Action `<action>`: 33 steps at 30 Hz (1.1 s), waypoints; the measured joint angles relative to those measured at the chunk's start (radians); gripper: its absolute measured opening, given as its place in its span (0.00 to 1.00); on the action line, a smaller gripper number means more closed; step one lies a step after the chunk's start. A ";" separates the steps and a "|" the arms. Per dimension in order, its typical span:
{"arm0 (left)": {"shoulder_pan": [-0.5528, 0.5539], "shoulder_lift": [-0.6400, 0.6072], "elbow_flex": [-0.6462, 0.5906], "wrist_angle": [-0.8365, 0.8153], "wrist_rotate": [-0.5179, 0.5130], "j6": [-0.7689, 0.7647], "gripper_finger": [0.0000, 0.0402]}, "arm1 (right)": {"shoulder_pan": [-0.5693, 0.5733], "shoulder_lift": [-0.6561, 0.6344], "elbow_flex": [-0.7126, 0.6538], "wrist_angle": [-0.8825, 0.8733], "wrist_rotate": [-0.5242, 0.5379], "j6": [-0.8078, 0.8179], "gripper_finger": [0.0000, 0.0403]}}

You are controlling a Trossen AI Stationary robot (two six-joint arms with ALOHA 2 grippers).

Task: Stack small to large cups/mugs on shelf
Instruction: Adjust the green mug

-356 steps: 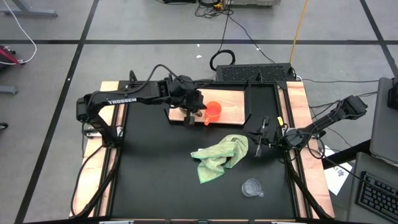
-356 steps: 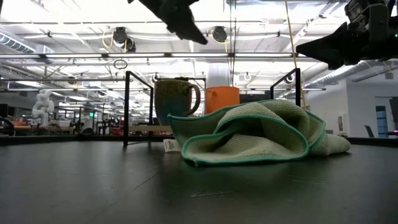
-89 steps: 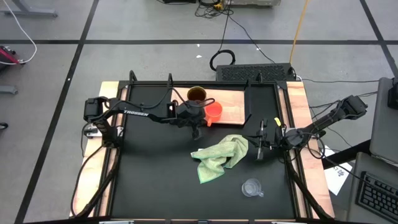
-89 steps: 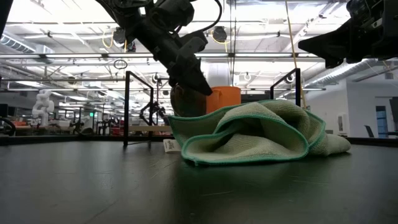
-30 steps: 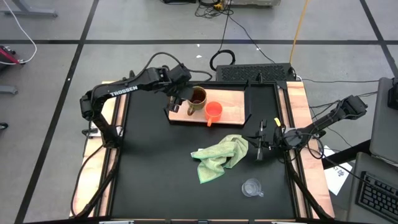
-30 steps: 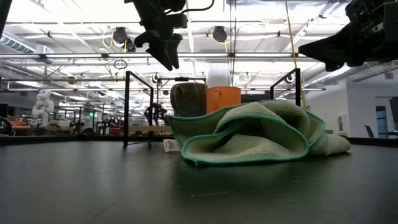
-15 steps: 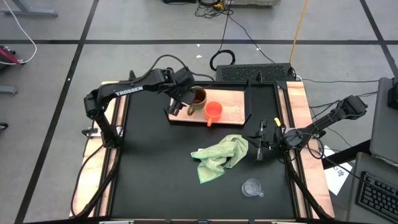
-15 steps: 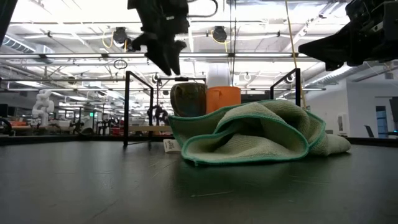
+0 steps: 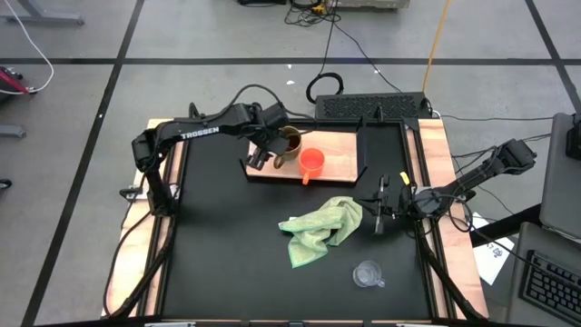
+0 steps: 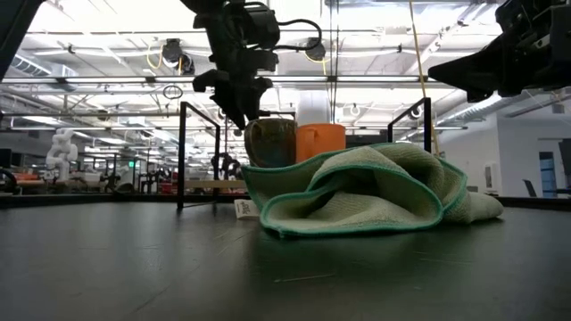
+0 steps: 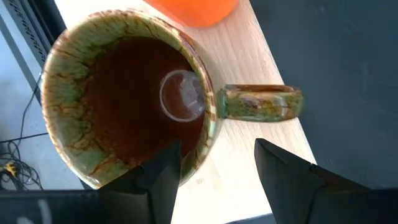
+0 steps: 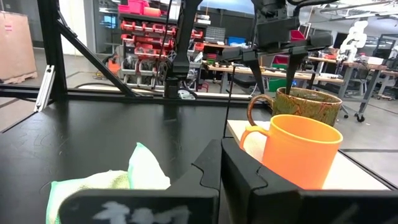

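Observation:
A brown glossy mug [image 9: 289, 141] stands upright on the light wooden shelf board [image 9: 338, 162], with a small orange cup [image 9: 311, 163] beside it on the board. My left gripper [image 11: 217, 149] hovers open just above the mug's rim. One finger is over the mug's inside and one is outside, beside the handle [image 11: 261, 103]; neither touches it. A small clear glass cup [image 9: 368, 273] stands on the black table near its front right. My right gripper [image 9: 381, 214] waits shut at the table's right side.
A light green cloth [image 9: 322, 232] lies crumpled mid-table between the shelf and the glass cup. Black brackets [image 10: 183, 152] rise at the shelf's ends. To the right of the orange cup the board is bare.
My left gripper has come down toward the brown mug and moved a little toward the table's right edge, still open. Its fingertips now reach the level of the rim. The mug and the cups have not moved.

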 joint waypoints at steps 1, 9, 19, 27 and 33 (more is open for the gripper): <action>0.000 0.001 0.000 0.006 0.000 0.003 0.52 | 0.000 0.000 0.000 0.000 0.000 0.000 0.00; 0.016 0.014 0.000 0.019 -0.004 0.025 0.44 | 0.000 0.000 0.000 0.000 0.000 0.000 0.00; 0.037 0.020 0.000 0.022 0.000 0.031 0.14 | 0.000 0.000 0.000 0.000 0.000 -0.004 0.00; 0.038 0.020 0.000 0.011 -0.007 0.050 0.05 | 0.000 0.000 0.000 0.000 0.000 -0.004 0.00; 0.027 0.020 0.000 -0.019 -0.009 0.070 0.05 | 0.000 0.000 0.000 0.000 0.000 0.003 0.00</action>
